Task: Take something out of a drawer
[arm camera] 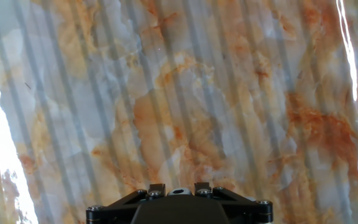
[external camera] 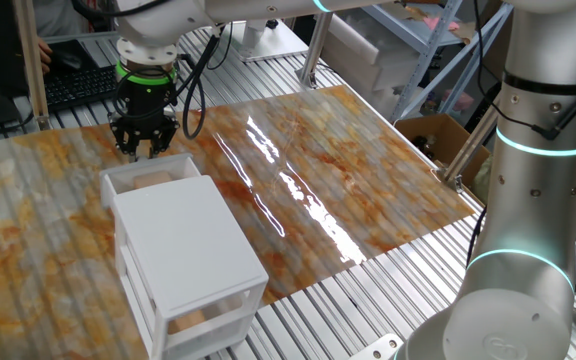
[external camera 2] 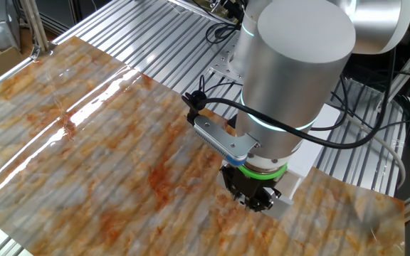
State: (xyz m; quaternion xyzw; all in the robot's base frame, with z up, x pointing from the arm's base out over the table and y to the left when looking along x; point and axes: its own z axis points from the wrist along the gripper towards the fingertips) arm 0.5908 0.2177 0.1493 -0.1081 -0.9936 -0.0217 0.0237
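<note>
The gripper [external camera: 142,143] hangs at the far end of the drawer [external camera: 118,181], which stands pulled out of the white cabinet [external camera: 190,240] on the desk [external camera: 368,190]. The wooden block [external camera: 152,181] lies flat on the drawer floor, near the middle, with the gripper just beyond the drawer's outer wall and slightly above it.

Gripper state: empty; whether open or closed cannot be determined. In the fixed view showing the drawer the fingertips are too small to resolve. The other fixed view shows the gripper [external camera 2: 256,197] plainly below the arm. The hand view shows only the gripper and patterned desk surface. Nothing appears to be held, and the block is untouched.

Handling assessment of the block:
- Rigid, plain wood; it will not deform under finger pressure.
- Probably light, so a moderate squeeze should suffice.
- Faces look smooth and flat, so parallel fingers should seat squarely with little slip.
- Not fragile.

Recommended hold: descend vertically from above and close across the two long side faces, at mid-length, so the block hangs level. The block seems about half as wide as the gripper, so the fingers need to be well open before descent.

Hazard: the drawer walls are thin plastic. A finger landing on a wall may push the drawer back or tilt the light cabinet.

A second tan lump [external camera: 190,319] sits behind the lower frosted front; it is not the target.
</note>
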